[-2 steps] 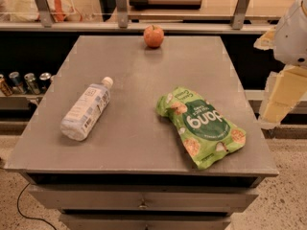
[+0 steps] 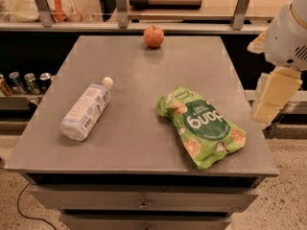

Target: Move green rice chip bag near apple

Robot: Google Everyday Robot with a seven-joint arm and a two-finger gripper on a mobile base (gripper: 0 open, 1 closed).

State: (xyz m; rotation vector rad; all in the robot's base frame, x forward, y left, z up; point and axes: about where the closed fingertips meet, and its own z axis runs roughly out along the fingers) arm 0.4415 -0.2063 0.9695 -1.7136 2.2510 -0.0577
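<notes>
**Chip bag lying well apart from the apple**

A clear plastic bottle (image 2: 86, 110) with a white cap is lying on its side on the left part of the grey worktop (image 2: 134, 147), its cap pointing toward the far side. The apple (image 2: 153, 36) is sitting upright at the middle of the far edge. The green rice chip bag (image 2: 204, 126) is lying flat and crinkled on the right near part, logo facing up. The gripper (image 2: 274, 96) is hanging beyond the worktop's right edge, near the bag and touching nothing. It is wide open.
</notes>
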